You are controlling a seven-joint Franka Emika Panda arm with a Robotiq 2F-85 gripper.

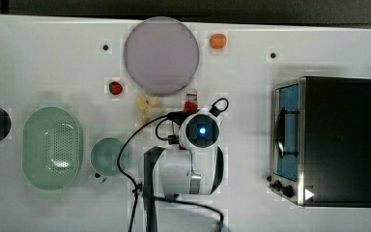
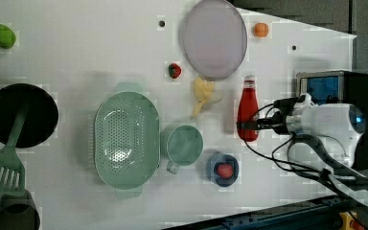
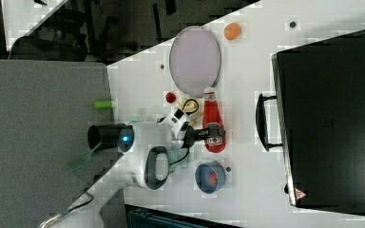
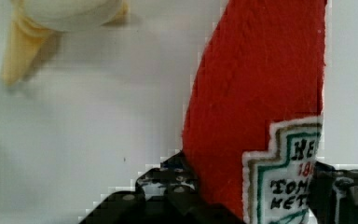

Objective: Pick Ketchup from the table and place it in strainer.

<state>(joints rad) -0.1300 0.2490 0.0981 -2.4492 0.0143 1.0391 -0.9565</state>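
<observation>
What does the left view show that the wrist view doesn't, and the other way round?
The left view takes in the strainer, the teal cup, the purple plate and the small blue bowl. The wrist view gives the close detail: the printed label on the bottle and a dark finger on each side of it. Both show the Ketchup, lying on the white table at the gripper, and the yellow piece beside it.

You have one ketchup bottle (image 2: pixel 247 106), one strainer (image 2: pixel 126 139), one green cup (image 2: pixel 184 145), one round plate (image 2: pixel 213 38), one blue bowl (image 2: pixel 223 168), one black bowl (image 2: pixel 21 115), one spatula (image 2: pixel 3 170), one toaster oven (image 1: pixel 324 140) and one orange fruit (image 2: pixel 261 29).
</observation>
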